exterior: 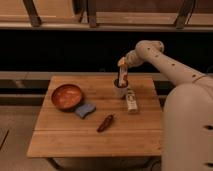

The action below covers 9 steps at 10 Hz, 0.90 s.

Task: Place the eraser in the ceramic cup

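Note:
The ceramic cup [120, 91] is a small pale cylinder at the back right of the wooden table [75, 137]. The eraser [123, 76] stands nearly upright, a whitish bar with its lower end inside the cup and its upper part sticking out above the rim. My gripper [121, 63] is directly above the cup, at the top end of the eraser. The white arm [160, 60] reaches in from the right.
A whitish remote-like bar [131, 99] lies just right of the cup. An orange bowl [66, 96] sits at the left, with a blue-grey sponge [85, 109] in front of it. A dark red pepper-like object [105, 123] lies mid-table. The robot's white body [187, 130] fills the right.

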{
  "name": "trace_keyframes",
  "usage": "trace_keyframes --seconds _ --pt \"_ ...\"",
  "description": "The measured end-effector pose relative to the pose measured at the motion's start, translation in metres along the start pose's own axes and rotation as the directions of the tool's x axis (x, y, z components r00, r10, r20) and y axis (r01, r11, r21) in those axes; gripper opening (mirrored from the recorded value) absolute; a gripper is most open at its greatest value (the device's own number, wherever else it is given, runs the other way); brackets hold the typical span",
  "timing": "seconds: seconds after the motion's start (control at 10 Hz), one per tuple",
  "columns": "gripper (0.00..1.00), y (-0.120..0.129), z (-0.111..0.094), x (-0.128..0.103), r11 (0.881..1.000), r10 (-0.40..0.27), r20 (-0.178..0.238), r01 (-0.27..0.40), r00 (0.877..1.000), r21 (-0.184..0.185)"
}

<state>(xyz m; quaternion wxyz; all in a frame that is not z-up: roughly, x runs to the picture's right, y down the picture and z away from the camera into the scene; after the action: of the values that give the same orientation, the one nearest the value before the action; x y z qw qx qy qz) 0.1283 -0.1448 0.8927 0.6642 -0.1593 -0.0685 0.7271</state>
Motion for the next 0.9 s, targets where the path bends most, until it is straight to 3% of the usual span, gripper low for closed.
trace_keyframes --seconds 0.5,0.9 --pt "0.0 -0.006 0.007 0.01 1.0 -0.002 -0.038 0.002 0.999 0.009" --pt "0.0 -0.025 0.01 -0.004 0.998 -0.005 -0.015 0.006 1.0 0.059"
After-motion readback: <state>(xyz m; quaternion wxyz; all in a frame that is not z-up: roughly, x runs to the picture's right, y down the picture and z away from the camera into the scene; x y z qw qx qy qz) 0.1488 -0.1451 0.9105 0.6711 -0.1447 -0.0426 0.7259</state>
